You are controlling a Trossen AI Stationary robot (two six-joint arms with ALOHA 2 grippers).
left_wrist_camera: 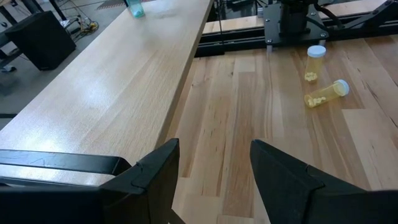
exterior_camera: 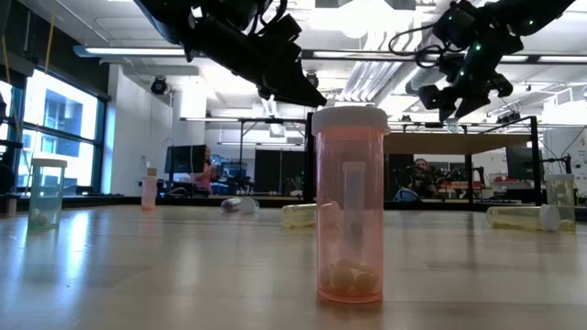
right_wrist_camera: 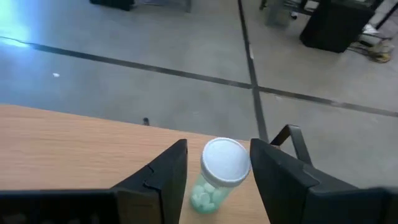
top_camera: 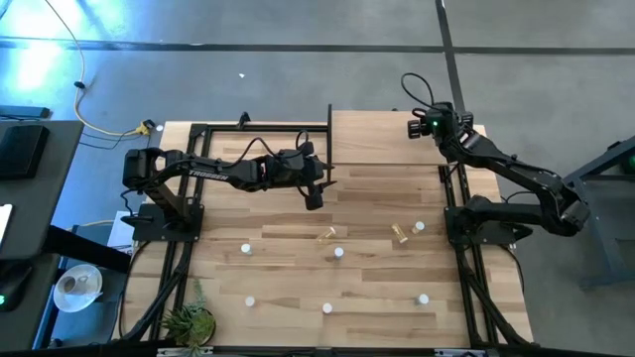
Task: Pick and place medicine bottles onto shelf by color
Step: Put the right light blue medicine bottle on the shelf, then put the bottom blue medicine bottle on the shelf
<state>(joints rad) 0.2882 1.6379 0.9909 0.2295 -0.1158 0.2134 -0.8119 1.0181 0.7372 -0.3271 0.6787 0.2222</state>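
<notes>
A green bottle (right_wrist_camera: 214, 180) with a white cap stands on the pale-wood shelf (top_camera: 377, 149) near its far right corner; it also shows in the left wrist view (left_wrist_camera: 134, 7). My right gripper (right_wrist_camera: 217, 149) is open above it, one finger on either side of the cap, with a gap showing. My left gripper (top_camera: 314, 198) is open and empty above the table, just in front of the shelf's near edge (left_wrist_camera: 180, 93). Several bottles are on the table, some upright, such as a red one (exterior_camera: 348, 206), and two yellow ones lying down (top_camera: 325, 234) (top_camera: 401, 235).
An upright yellow bottle (left_wrist_camera: 315, 62) and a lying one (left_wrist_camera: 326, 94) are ahead of my left gripper. White-capped bottles are spread over the table's near half (top_camera: 326, 308). Black frame rails (top_camera: 198, 129) stand at the left. A potted plant (top_camera: 189, 322) sits at the near left corner.
</notes>
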